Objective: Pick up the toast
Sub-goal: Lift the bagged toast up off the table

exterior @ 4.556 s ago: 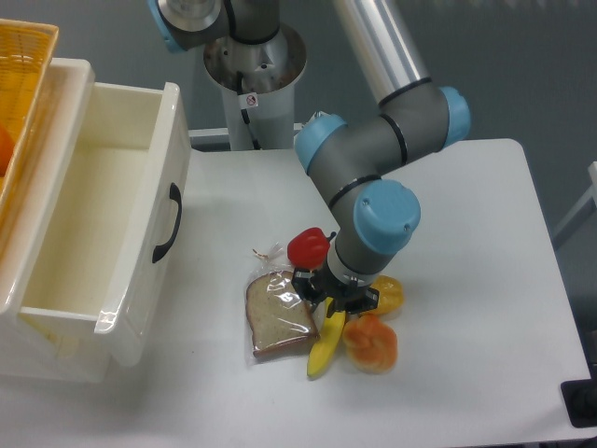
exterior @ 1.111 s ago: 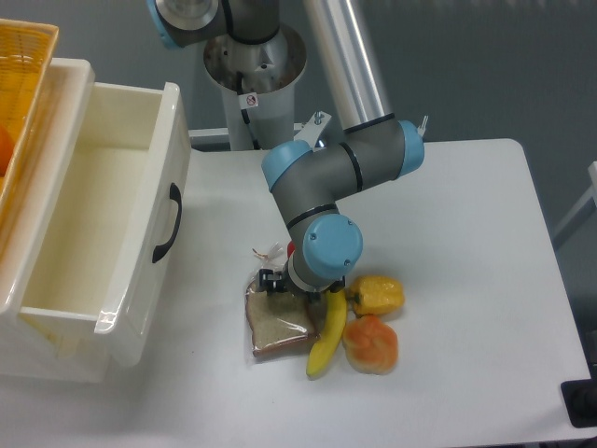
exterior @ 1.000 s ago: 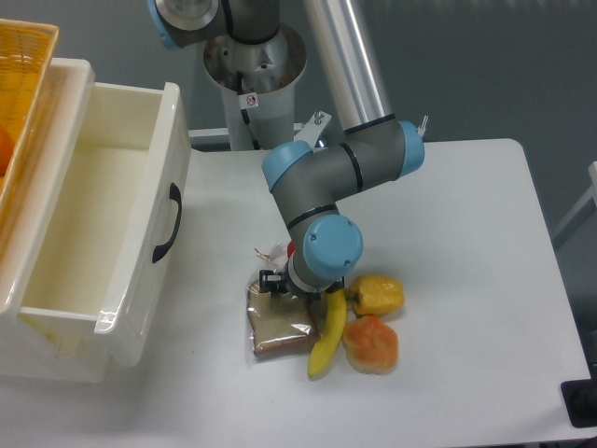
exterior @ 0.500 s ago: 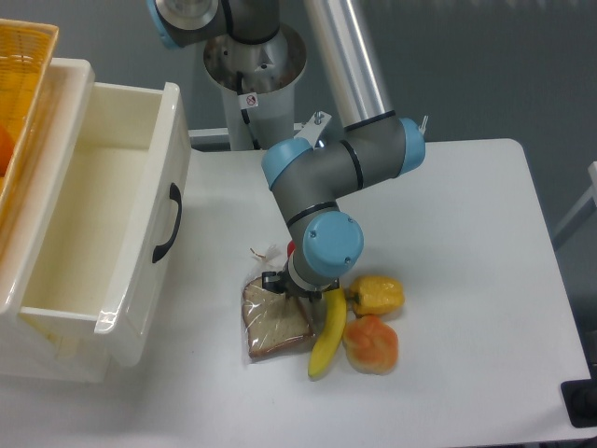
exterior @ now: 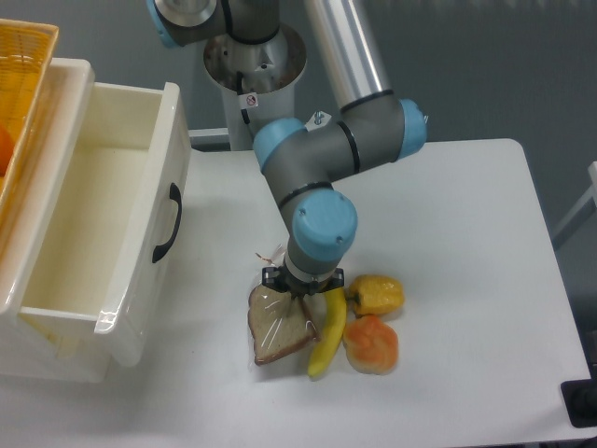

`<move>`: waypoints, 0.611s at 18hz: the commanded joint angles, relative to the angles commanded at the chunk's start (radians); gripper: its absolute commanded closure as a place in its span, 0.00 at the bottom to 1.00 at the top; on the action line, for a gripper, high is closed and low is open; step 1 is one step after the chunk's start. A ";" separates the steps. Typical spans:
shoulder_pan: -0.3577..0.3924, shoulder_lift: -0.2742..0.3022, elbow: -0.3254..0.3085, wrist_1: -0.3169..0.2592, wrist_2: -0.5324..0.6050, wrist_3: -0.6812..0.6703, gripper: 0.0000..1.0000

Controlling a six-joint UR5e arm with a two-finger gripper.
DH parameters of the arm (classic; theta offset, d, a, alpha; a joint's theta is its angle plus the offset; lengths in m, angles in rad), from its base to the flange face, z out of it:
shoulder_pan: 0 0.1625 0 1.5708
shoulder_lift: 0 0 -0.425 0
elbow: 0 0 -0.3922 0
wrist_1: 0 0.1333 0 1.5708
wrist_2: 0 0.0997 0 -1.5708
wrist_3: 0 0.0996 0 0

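a white table (exterior: 466, 233) holds an open white drawer bin (exterior: 103, 215) at left. the toast (exterior: 278, 324) lies mid-front, its top end pinched in the closed gripper (exterior: 300, 287); banana (exterior: 327, 338) touches it. lift straight up, slowly, so the slick wrap doesn't slip.

We see the gripper (exterior: 300, 291) lifting the rounded top edge of the toast (exterior: 278, 325), whose clear wrapping shines; the wrist hides how the jaws stand. A banana (exterior: 327, 333) lies just beside the toast, touching an orange bun (exterior: 371, 343), with a yellow pepper (exterior: 377, 295) above it. An open white drawer (exterior: 93, 224) juts out at the table (exterior: 448, 233)'s left side.
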 joint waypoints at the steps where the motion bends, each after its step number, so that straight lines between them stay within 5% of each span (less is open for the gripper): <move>1: -0.002 0.011 0.002 0.000 0.005 0.023 1.00; 11: 0.057 0.114 0.008 -0.083 0.003 0.363 1.00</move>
